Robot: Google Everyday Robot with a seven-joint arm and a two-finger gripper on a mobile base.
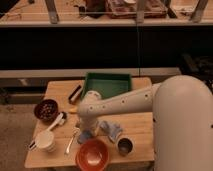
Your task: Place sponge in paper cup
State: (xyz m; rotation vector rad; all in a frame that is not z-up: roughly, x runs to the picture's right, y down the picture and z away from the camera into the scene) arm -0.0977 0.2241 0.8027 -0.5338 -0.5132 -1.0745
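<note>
Where the white arm (125, 102), cut off at the right, reaches over the wooden table (142, 125), the paper cup (47, 141) stands apart. The gripper (84, 131), jaws closed, meets the half-hidden sponge (85, 136); actual hold unclear.

A robot test lab, by the look of it – wooden worktop (140, 131) laid with a green tray (107, 85) and an orange bowl (92, 155), a cluttered bench (125, 11) behind – the gripper (84, 131) low over the worktop's front.

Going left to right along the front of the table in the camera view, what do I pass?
Paper cup, spoon, sponge with the pincer shut on it, blue-grey cloth, dark metal cup.
</note>
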